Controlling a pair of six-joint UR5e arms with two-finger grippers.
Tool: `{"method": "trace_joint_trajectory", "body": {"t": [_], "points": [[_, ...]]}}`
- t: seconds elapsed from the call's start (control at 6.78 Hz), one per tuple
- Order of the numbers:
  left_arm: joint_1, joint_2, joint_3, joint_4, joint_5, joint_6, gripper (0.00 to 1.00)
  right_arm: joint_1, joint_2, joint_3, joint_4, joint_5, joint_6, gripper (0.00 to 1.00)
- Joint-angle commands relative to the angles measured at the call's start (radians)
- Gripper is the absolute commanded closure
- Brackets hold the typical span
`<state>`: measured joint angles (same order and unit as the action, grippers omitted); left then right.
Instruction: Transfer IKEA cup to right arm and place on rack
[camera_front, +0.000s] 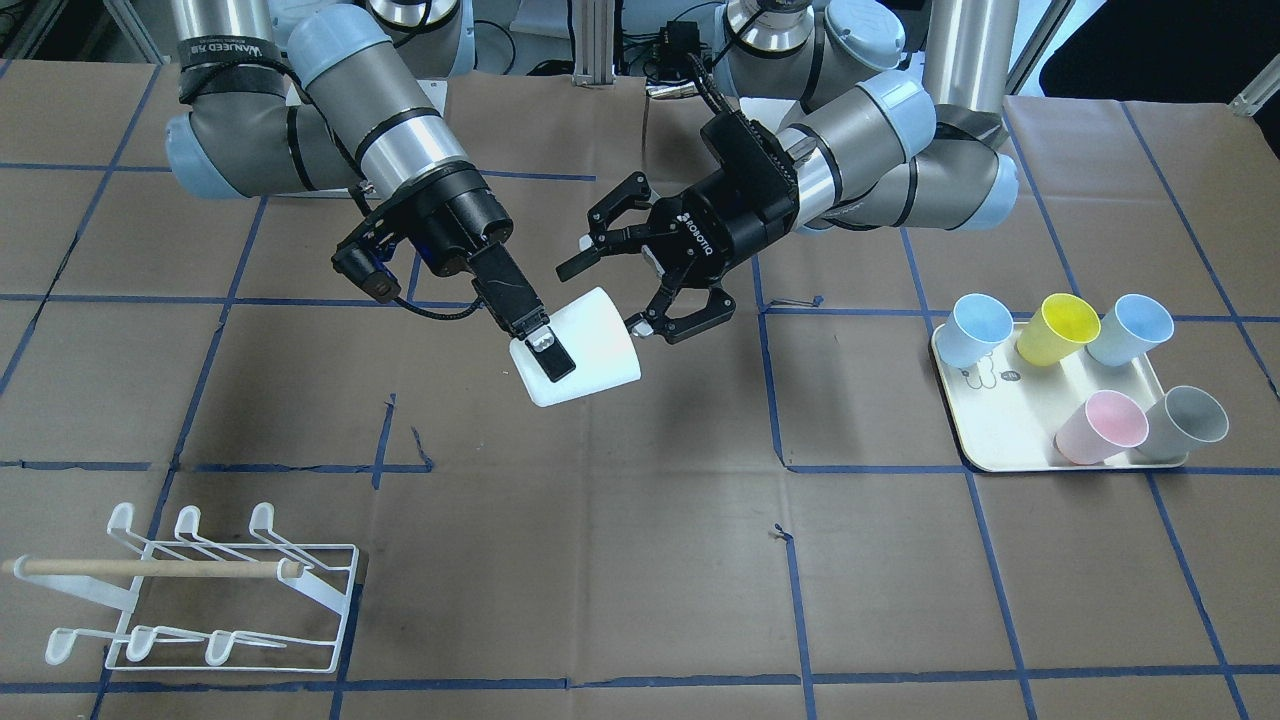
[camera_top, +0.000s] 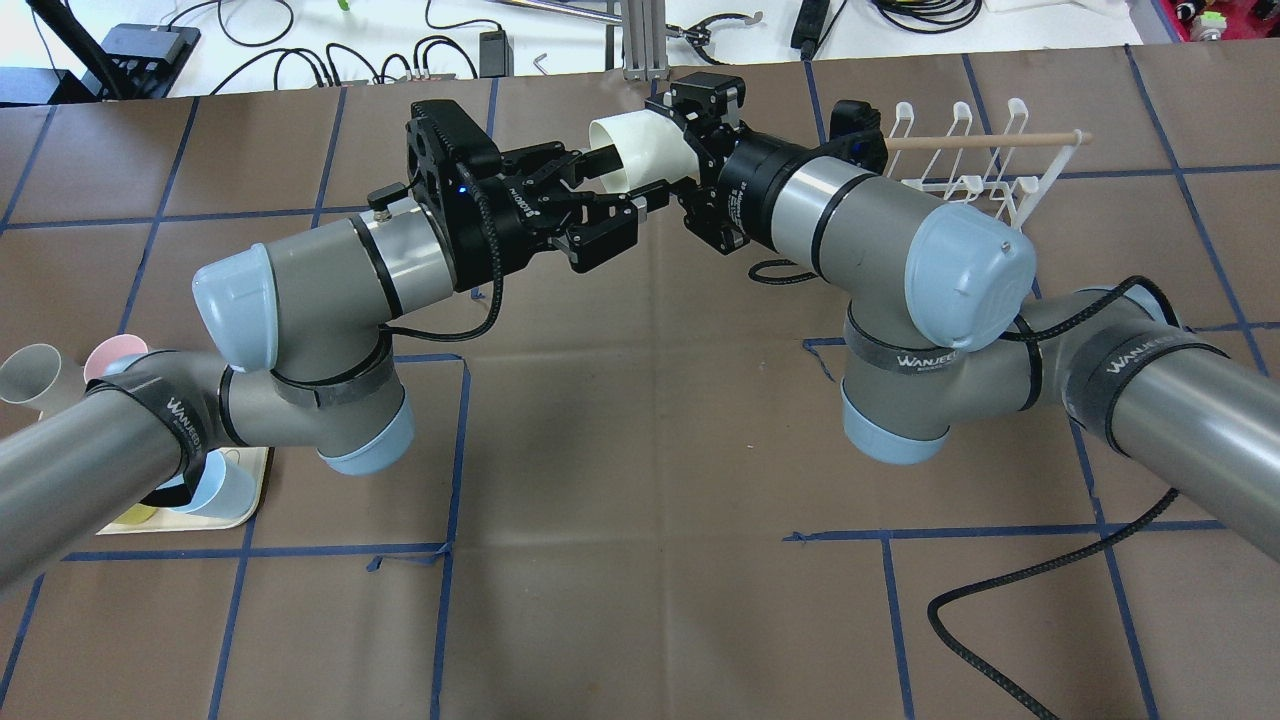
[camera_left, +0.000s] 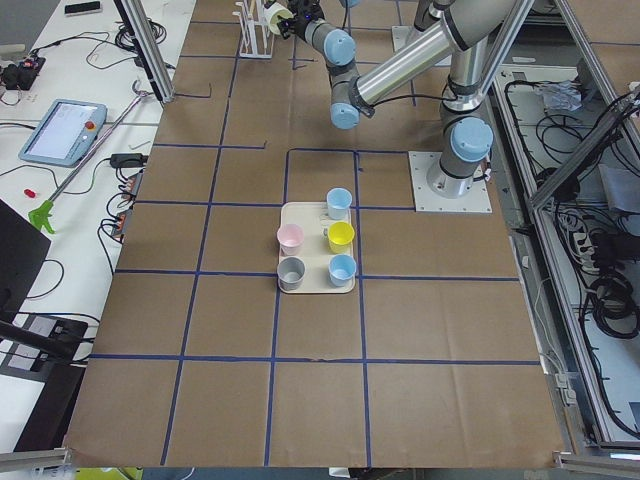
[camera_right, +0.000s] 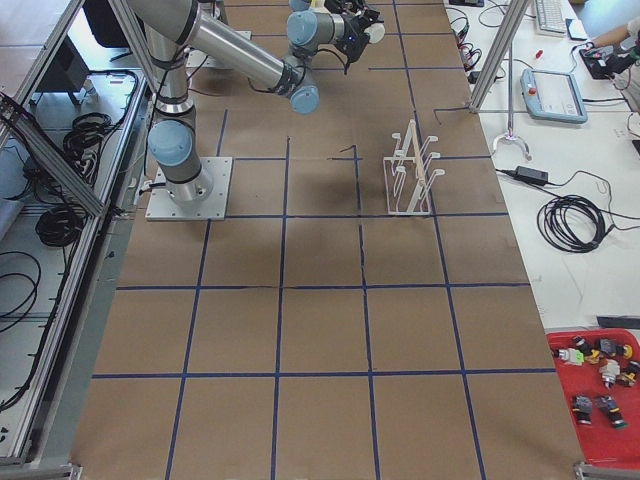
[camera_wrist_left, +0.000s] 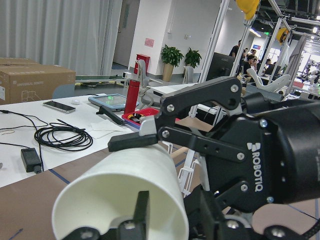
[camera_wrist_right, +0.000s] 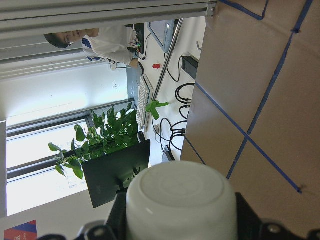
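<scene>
Handover seems at the release stage: IKEA cup (camera_front: 595, 345) hangs over the table's middle, clamped by its wall in the right gripper (camera_front: 549, 362); left gripper (camera_front: 603, 293) stands wide, 2 fingers flanking the rim; it should back straight off without clipping the rim; rack (camera_front: 150, 568) lies well apart, robot's right.

Looking at a table (camera_front: 600, 560) wrapped in brown sheeting and gridded with blue tape (camera_front: 600, 683). Carrying a white wire rack (camera_front: 240, 578) with a wooden dowel (camera_front: 150, 567) across it, standing towards the end on the robot's right. Carrying a cream tray (camera_front: 1015, 425) with a small drawing towards the opposite end, well apart from the rack. Also bearing a black cable (camera_top: 1060, 546), trailing loose on the robot's right side, and a grey plate (camera_left: 425, 195) lying flat under each arm's foot.
</scene>
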<state>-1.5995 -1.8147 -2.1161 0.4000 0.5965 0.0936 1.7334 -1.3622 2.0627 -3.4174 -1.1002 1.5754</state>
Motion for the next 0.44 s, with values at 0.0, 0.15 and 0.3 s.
{"method": "trace_joint_trajectory", "body": {"t": [0.0,0.15,0.3], "points": [[0.044,0.003,-0.004,0.0,-0.009,0.0,0.01,0.0,0.006,-0.01,0.0,-0.003,0.0,0.67],[0.109,0.02,-0.01,-0.003,-0.071,0.0,0.01,-0.006,0.014,-0.027,-0.002,-0.003,-0.002,0.7],[0.178,0.029,-0.01,-0.007,-0.101,0.0,0.01,-0.021,0.044,-0.048,-0.013,0.0,-0.053,0.72]]}}
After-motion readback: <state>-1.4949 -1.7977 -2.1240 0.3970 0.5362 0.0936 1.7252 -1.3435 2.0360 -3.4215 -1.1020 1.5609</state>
